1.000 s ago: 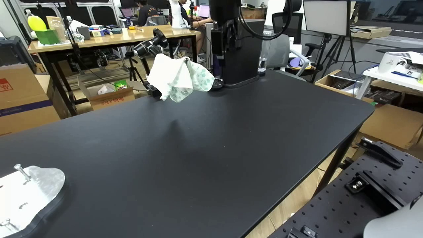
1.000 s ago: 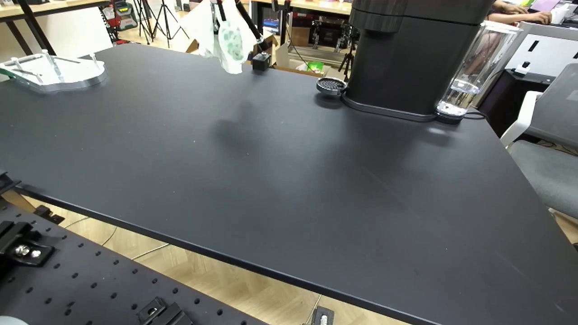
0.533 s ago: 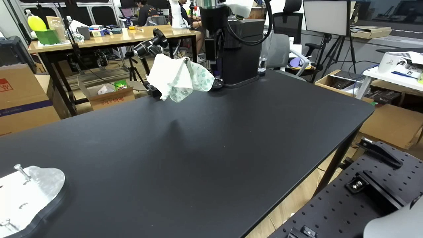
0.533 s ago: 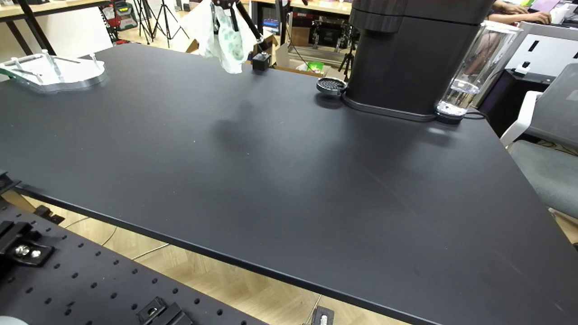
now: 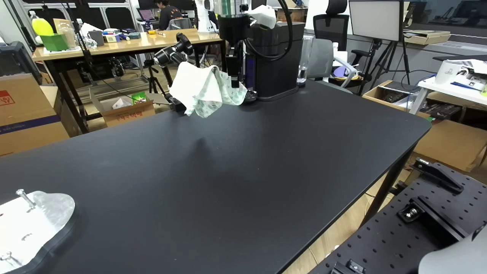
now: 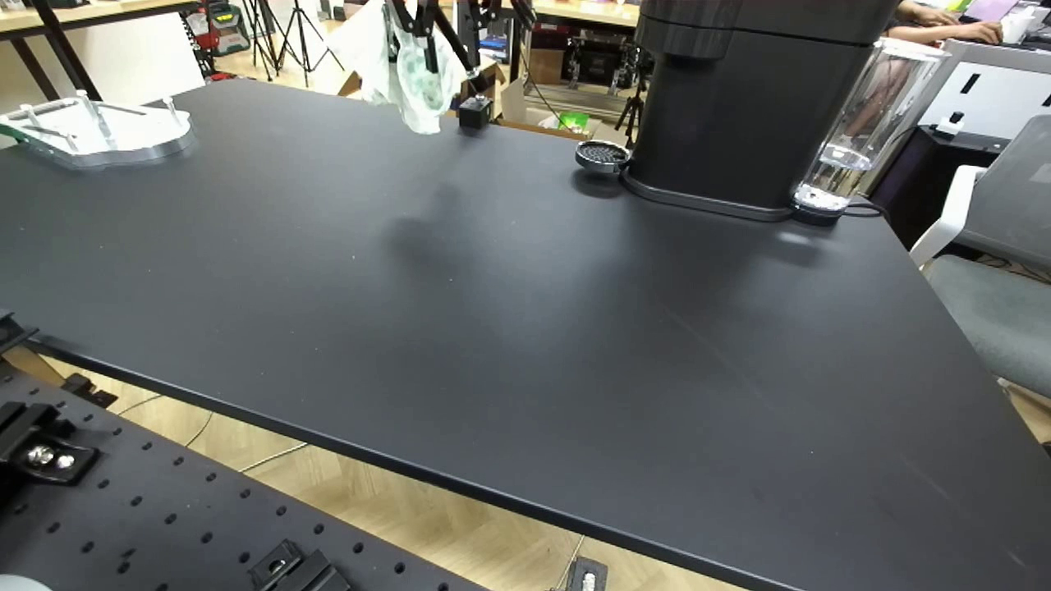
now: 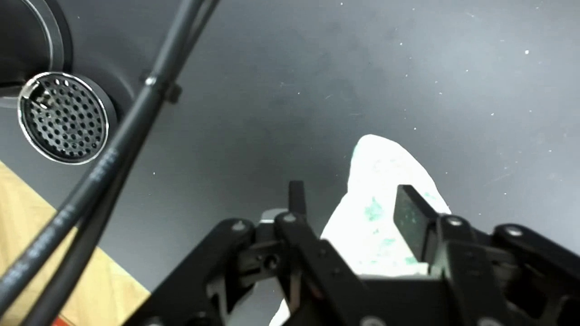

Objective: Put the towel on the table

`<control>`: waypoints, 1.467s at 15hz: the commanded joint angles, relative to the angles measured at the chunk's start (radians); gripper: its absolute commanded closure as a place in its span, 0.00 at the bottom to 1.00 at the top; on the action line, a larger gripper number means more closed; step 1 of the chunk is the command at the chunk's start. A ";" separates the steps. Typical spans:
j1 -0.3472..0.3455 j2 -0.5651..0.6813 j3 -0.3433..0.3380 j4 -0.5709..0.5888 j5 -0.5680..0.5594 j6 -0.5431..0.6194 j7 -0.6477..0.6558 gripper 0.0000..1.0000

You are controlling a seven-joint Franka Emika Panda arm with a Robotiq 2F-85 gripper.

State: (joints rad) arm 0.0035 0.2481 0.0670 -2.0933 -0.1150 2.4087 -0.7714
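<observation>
2 fingers (image 7: 413,219) — well apart | towel (image 7: 364,226) visible between — contact unclear

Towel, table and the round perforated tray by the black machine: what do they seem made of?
Towel: matte fabric, since it hangs in loose folds; the fibre can't be told.
Table: smooth, matte black top with blurred sheen, perhaps laminate or painted board.
Round tray: chrome-like rim, probably metal, judging by bright glints; its dark face could be metal or plastic.
</observation>
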 commanded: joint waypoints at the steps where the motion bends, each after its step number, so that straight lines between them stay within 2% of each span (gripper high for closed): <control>1: -0.017 0.030 0.025 0.051 0.034 -0.048 -0.070 0.75; 4: -0.012 0.011 0.035 0.039 0.047 -0.069 -0.087 0.95; 5: -0.010 0.000 0.037 0.032 0.051 -0.078 -0.086 0.99; 7: -0.013 -0.015 0.037 0.029 0.060 -0.108 -0.087 1.00; 12: 0.008 -0.132 0.016 -0.031 0.027 -0.237 0.031 0.99; 22: 0.057 -0.615 0.015 -0.246 0.023 -0.495 0.390 0.99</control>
State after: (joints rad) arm 0.0449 -0.2103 0.0950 -2.2452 -0.0820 1.9725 -0.4986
